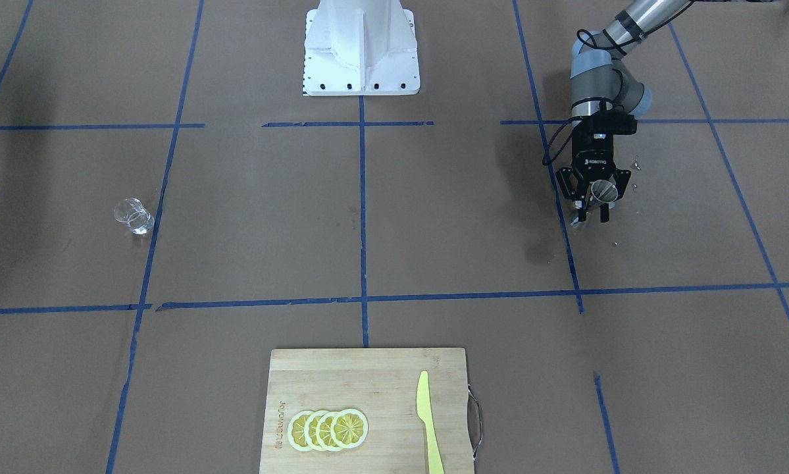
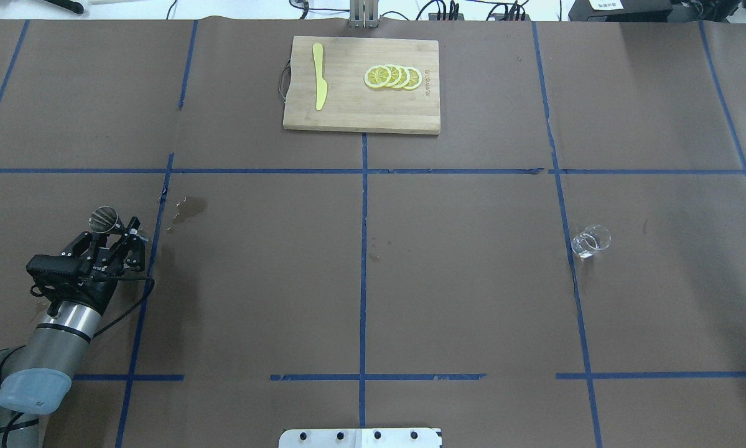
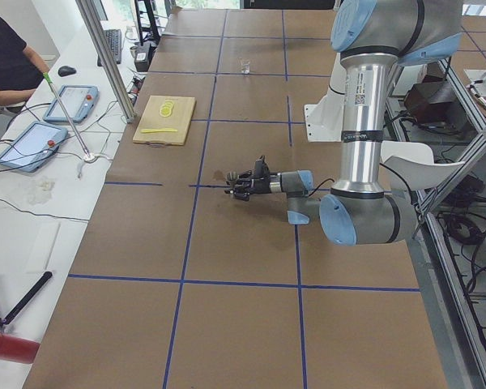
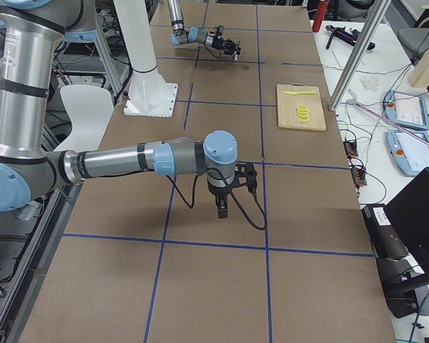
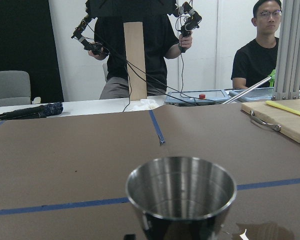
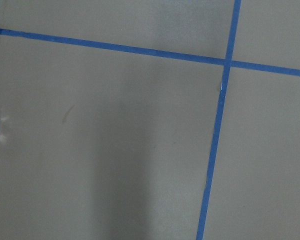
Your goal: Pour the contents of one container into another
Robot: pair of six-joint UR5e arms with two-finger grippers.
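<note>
The grey steel jigger (image 1: 603,191) sits upright between the fingers of my left gripper (image 1: 595,205), which is part open around its waist, low over the table. Overhead, the jigger's round mouth (image 2: 104,219) shows just past the left gripper (image 2: 112,235). The left wrist view looks straight at its open upper cone (image 5: 181,192). The clear glass cup (image 2: 590,241) stands alone far across the table, also seen from the front (image 1: 134,216). My right gripper (image 4: 222,209) shows only from the side, pointing down; I cannot tell whether it is open or shut.
A wooden cutting board (image 2: 360,109) at the far middle edge carries lemon slices (image 2: 392,76) and a yellow knife (image 2: 318,84). Wet spots (image 2: 189,208) darken the paper near the jigger. The white robot base (image 1: 361,49) stands at the near middle edge. Operators stand beyond the far edge.
</note>
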